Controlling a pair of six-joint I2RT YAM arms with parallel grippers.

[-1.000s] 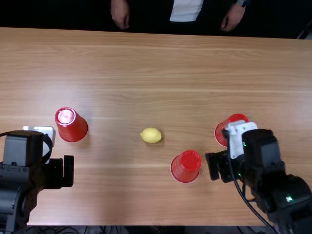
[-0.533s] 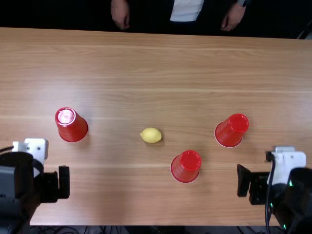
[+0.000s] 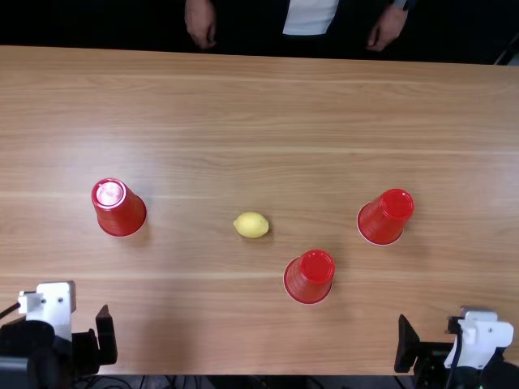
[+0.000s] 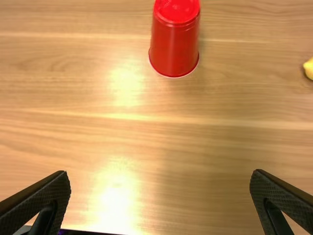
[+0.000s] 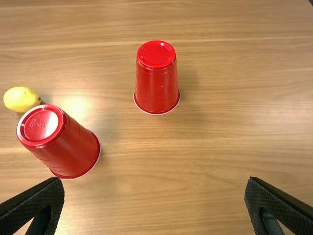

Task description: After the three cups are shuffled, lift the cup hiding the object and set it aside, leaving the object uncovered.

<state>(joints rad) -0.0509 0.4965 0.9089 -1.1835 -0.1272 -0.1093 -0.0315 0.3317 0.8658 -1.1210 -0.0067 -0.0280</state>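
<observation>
Tbl (image 3: 259, 97) | lemon (image 3: 251, 224) uncovered – nr mid cup (image 3: 309, 276) | L gripper (image 4: 157, 175), R gripper (image 5: 154, 181) spread

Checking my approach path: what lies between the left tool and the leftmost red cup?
Nothing: the left wrist view shows bare table between the left tool and the red cup.

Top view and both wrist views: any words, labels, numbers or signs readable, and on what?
None can be read.
The left cup, middle cup, right cup, lemon and table show no legible print; any moulding on the cup bases is too blurred to read.
</observation>
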